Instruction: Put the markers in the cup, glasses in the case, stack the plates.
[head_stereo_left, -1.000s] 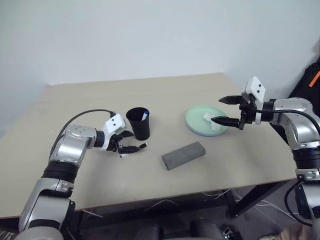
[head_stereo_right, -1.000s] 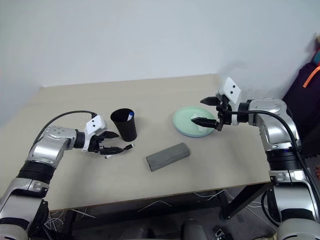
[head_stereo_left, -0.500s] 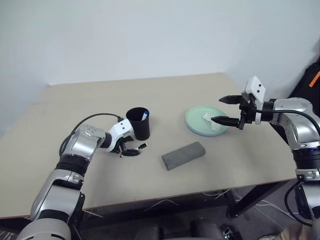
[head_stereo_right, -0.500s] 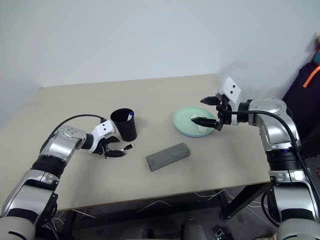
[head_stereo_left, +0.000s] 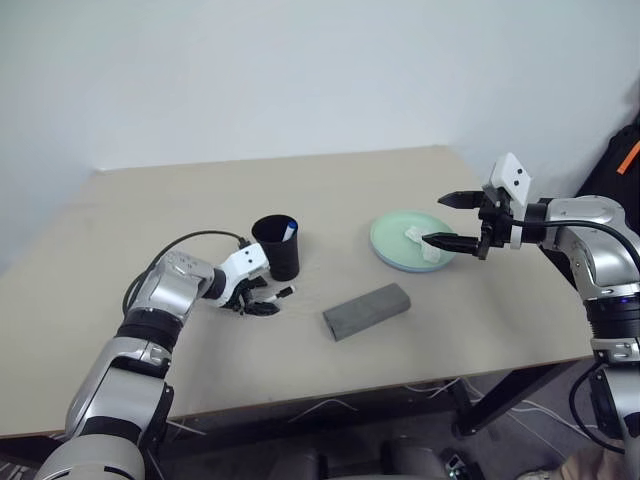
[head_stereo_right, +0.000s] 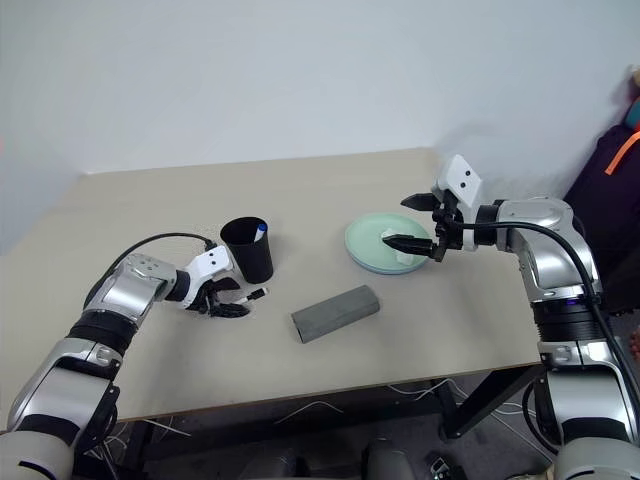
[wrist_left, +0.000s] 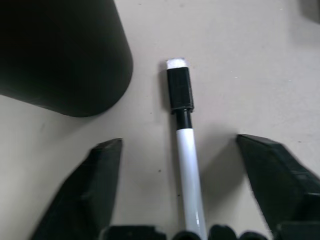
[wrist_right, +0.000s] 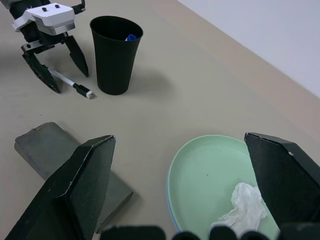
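On the worktop (head_stereo_left: 150, 210), seen from the head, the left gripper (head_stereo_left: 258, 300) has sunk from a second ago to straddle the black-capped marker (head_stereo_left: 276, 294) beside the cup (head_stereo_left: 277, 247); the right gripper (head_stereo_left: 447, 220) has not moved, spread wide and empty above the green plate (head_stereo_left: 392, 243). The closed case (head_stereo_left: 367, 310) lies between.

Left wrist view: the fingers (wrist_left: 97, 185) stand apart either side of the marker, not touching.

Right wrist view: a blue-capped marker (wrist_right: 131, 37) stands in the cup; a tissue (wrist_right: 241, 202) lies on the plate.

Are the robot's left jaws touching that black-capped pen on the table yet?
Apart. The left wrist view shows the black-capped marker lying between the open left gripper jaws, bare table on both sides.
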